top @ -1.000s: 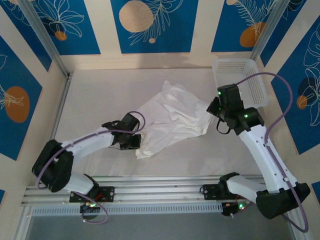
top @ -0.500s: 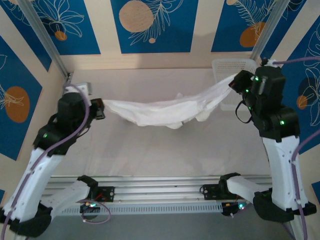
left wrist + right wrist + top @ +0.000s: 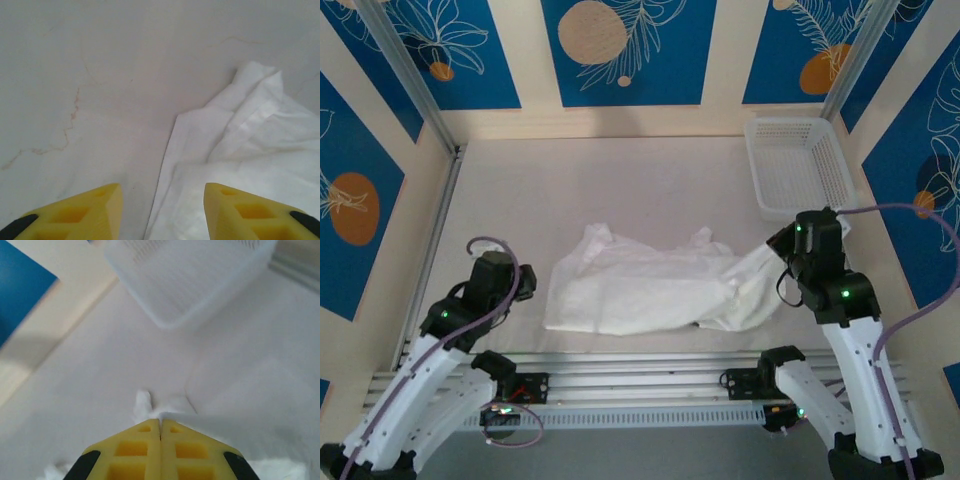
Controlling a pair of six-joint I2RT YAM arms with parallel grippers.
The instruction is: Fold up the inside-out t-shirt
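The left arm crouches low over the table's point(image 3: 500, 200) near-left part. The left gripper point(image 3: 527, 284) stands parted, with nothing between its yellow fingers point(image 3: 90, 210). The inside-out t-shirt point(image 3: 640, 295) lies crumpled along the near edge, its border just ahead of them. The right arm leans in, its right gripper point(image 3: 773, 249) clamped on the shirt's right end, perhaps a sleeve; the view is blurred. A white basket point(image 3: 800, 170) sits in the far-right corner.
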